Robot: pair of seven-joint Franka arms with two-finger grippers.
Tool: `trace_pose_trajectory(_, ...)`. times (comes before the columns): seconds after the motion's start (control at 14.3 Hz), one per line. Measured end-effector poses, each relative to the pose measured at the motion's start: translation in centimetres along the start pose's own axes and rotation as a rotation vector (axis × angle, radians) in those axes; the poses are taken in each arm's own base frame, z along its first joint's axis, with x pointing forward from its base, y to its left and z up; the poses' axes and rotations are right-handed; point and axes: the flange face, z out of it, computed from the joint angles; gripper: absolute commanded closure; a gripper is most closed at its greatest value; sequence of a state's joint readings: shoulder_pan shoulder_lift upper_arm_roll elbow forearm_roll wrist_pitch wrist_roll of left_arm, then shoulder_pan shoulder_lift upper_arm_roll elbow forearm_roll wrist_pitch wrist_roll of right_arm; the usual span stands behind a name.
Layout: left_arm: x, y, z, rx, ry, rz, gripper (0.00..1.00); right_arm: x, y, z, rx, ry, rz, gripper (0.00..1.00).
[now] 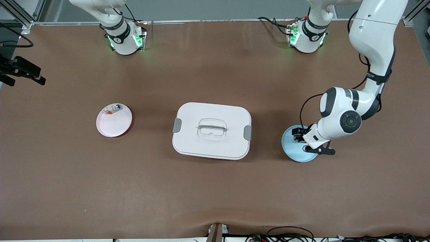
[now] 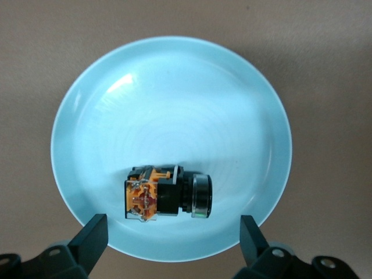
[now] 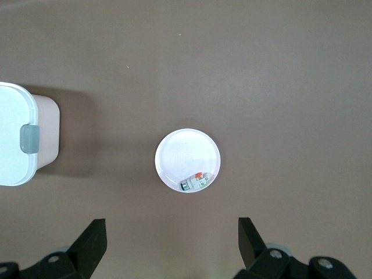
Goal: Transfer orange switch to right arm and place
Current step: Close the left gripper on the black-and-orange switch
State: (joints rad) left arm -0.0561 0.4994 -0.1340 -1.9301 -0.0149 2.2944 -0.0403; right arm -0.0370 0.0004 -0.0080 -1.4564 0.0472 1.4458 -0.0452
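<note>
Nothing is done yet: the switch lies ungrasped in the blue dish at the left arm's end of the table, the left pincer wide open over it (pickup, handover, placing remain), while the right pincer waits, open and empty, over the pink dish.

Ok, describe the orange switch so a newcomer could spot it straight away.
Start at the white lidded box mid-table, then go toward the left arm's end to the light blue plate under the open left gripper. The orange switch lies on its side in that plate: black barrel, orange body, unlike the small white block in the pink plate.
</note>
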Motion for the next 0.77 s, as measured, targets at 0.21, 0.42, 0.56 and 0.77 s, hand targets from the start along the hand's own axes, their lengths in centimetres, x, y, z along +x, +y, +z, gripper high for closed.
trace_pose_trajectory(0.21, -0.5, -0.2, 0.8, 0.034, 0.005, 0.031, 0.00, 0.0, 0.0, 0.0, 0.000, 0.001, 0.000, 0.00)
trace_pose_trajectory(0.42, -0.3, -0.4, 1.0, 0.070, 0.028, 0.065, 0.00, 0.0, 0.0, 0.0, 0.000, 0.001, 0.000, 0.00)
trace_pose_trajectory(0.56, -0.2, -0.3, 1.5, 0.069, 0.040, 0.068, 0.00, 0.0, 0.0, 0.0, 0.000, 0.001, 0.000, 0.00)
trace_pose_trajectory(0.77, -0.1, -0.3, 2.0, 0.067, 0.044, 0.069, 0.00, 0.0, 0.0, 0.0, 0.000, 0.001, 0.000, 0.00)
